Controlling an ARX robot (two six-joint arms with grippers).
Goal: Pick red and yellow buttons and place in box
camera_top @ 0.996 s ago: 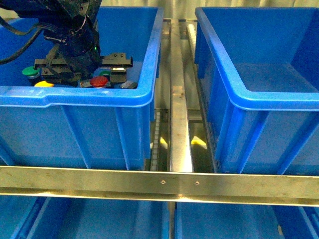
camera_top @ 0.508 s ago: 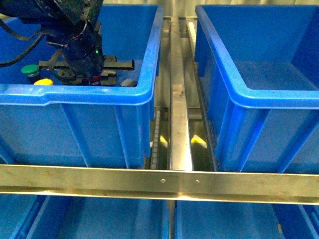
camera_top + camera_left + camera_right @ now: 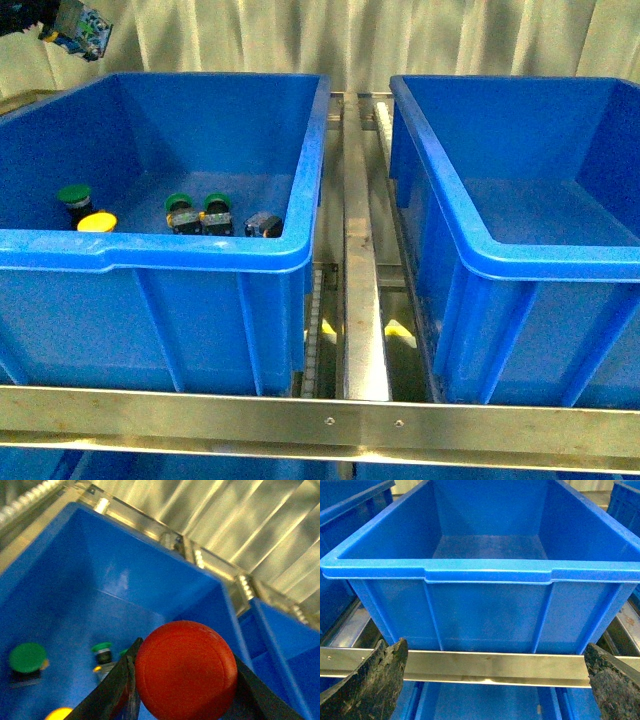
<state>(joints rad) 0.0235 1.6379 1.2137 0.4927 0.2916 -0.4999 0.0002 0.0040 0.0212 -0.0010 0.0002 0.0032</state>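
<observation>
In the left wrist view the red button [image 3: 186, 672] fills the space between the dark fingers [image 3: 112, 692] of my left gripper [image 3: 186, 655], which is shut on its glossy cap, high above the left blue bin [image 3: 150, 587]. The yellow button [image 3: 97, 222] lies on that bin's floor near the front wall, and its yellow cap [image 3: 60, 713] shows below the gripper too. The right blue box [image 3: 520, 240] is empty. My right gripper [image 3: 495, 650] hangs open in front of this box [image 3: 490, 572], holding nothing. Only part of my left gripper shows in the front view.
Green-capped buttons [image 3: 73, 197] [image 3: 180, 207] [image 3: 216, 205] and a dark grey part [image 3: 264, 225] also lie in the left bin [image 3: 160, 255]. A steel rail [image 3: 330, 415] crosses in front of both bins, and a roller track [image 3: 362, 240] runs between them.
My left arm has risen out of the left bin and nearly left the front view. The red button that lay on the bin floor has gone up with it.
</observation>
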